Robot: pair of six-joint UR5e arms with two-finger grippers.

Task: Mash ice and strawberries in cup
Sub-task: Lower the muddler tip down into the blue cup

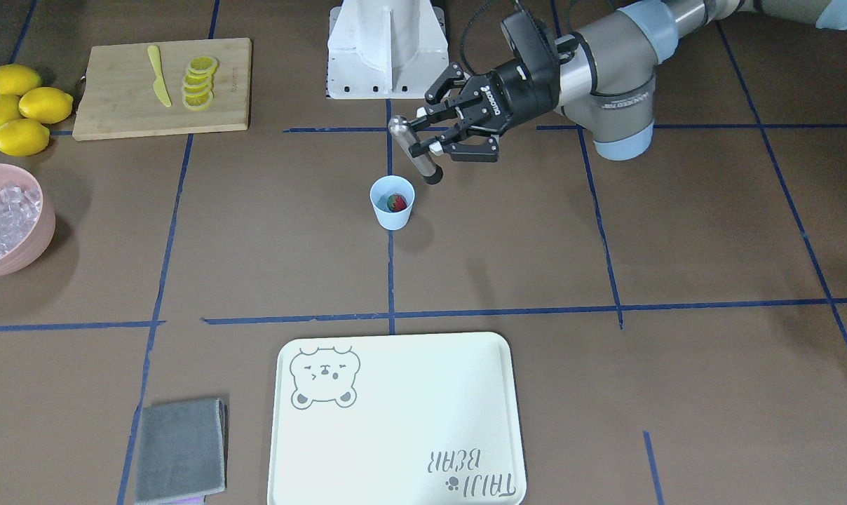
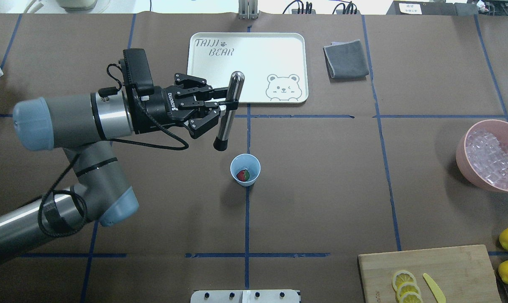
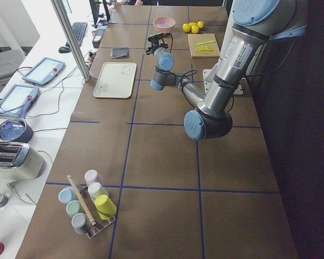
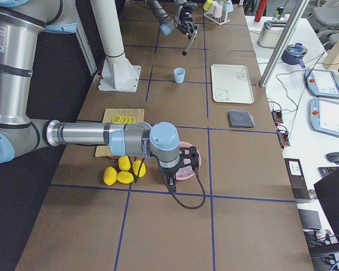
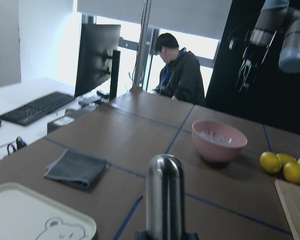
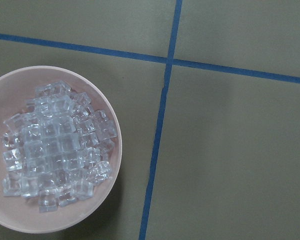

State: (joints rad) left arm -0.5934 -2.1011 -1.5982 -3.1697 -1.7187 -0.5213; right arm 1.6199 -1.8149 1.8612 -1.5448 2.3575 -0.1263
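Left gripper (image 2: 221,108) fingers clamped on steel muddler (image 2: 227,126), tilted, tip in the air, clear of light-blue cup (image 2: 254,166). Strawberry (image 2: 242,175) inside cup. Ice (image 2: 491,158) in pink bowl (image 2: 462,153). Right gripper (image 5: 246,82) fingers: wide open.

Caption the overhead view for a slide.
Left gripper holds a silver metal pestle near the light-blue plastic cup holding a red strawberry.

Brown taped table (image 1: 676,238); bright, perhaps blind-shaded windows (image 5: 212,44)
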